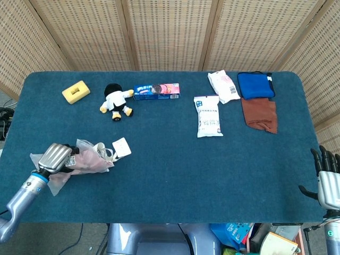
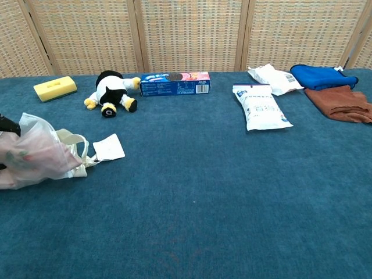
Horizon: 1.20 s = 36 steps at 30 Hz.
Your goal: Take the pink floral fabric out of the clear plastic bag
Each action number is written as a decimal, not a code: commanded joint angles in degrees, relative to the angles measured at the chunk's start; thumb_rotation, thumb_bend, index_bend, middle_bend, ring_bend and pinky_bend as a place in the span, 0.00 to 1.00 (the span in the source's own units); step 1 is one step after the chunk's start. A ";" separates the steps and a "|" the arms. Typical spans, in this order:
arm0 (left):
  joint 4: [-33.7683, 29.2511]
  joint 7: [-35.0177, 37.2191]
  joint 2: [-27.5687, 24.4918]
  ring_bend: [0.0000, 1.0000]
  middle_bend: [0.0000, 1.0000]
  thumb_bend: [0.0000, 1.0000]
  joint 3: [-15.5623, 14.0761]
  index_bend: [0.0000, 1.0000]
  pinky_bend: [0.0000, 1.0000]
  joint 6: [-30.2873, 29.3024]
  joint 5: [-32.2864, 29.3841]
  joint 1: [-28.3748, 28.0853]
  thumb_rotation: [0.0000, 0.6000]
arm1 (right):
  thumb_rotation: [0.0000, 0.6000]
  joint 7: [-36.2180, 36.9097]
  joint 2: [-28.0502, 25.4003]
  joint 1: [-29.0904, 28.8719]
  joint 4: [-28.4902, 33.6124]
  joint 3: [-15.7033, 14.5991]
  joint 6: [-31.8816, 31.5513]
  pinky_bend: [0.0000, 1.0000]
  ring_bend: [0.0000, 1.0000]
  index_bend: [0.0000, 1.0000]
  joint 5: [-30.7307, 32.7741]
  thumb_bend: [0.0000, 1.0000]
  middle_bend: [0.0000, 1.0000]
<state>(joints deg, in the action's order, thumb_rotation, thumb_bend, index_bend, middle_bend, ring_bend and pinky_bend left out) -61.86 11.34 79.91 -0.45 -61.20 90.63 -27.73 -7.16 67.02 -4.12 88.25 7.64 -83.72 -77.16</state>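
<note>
The clear plastic bag [image 1: 79, 162] with the pink floral fabric [image 2: 32, 152] inside lies crumpled at the table's front left. My left hand [image 1: 54, 157] grips the bag's left end, fingers curled into the plastic; in the chest view only a dark bit of that hand shows at the left edge. A cream strap and a white tag [image 1: 121, 146] stick out of the bag's right end. My right hand [image 1: 328, 178] hangs off the table's front right corner, fingers spread, holding nothing.
At the back lie a yellow sponge [image 1: 76, 91], a black-and-white plush toy [image 1: 116, 100] and a blue cookie box [image 1: 156, 91]. Two white packets [image 1: 208, 116], a blue cloth [image 1: 255, 85] and a brown cloth [image 1: 260, 114] sit at the back right.
</note>
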 commanded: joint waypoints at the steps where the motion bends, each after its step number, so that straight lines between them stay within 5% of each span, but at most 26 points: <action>1: -0.75 8.87 0.91 0.53 0.59 0.45 0.86 0.59 0.65 -7.36 3.20 0.17 1.00 | 1.00 0.25 -0.17 0.04 0.12 0.04 0.01 0.00 0.00 0.00 0.07 0.00 0.00; 10: -6.74 21.63 3.37 0.53 0.59 0.45 4.51 0.60 0.65 -17.64 6.44 -2.37 1.00 | 1.00 2.99 -1.74 -0.47 0.86 0.29 0.99 0.00 0.00 0.00 -0.50 0.00 0.00; 17: -10.36 19.93 7.80 0.53 0.59 0.45 6.87 0.60 0.65 -13.25 5.11 -7.32 1.00 | 1.00 12.09 -7.16 -3.58 4.09 1.47 5.33 0.00 0.00 0.01 -3.26 0.00 0.00; 27: -8.41 15.61 18.22 0.53 0.59 0.45 10.70 0.61 0.65 -6.77 3.66 -16.22 1.00 | 1.00 33.03 -16.25 -10.00 9.26 4.28 11.90 0.00 0.00 0.24 -8.34 0.00 0.00; 36: -6.64 9.38 24.28 0.53 0.59 0.47 13.58 0.61 0.65 -3.46 2.55 -22.44 1.00 | 1.00 40.16 -21.78 -15.05 15.10 5.35 18.28 0.00 0.00 0.32 -9.42 0.00 0.00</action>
<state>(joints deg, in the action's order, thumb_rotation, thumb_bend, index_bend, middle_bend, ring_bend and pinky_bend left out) -69.09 21.91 102.80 12.19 -65.42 93.83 -48.95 31.45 46.73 -17.95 101.67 12.59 -67.06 -86.25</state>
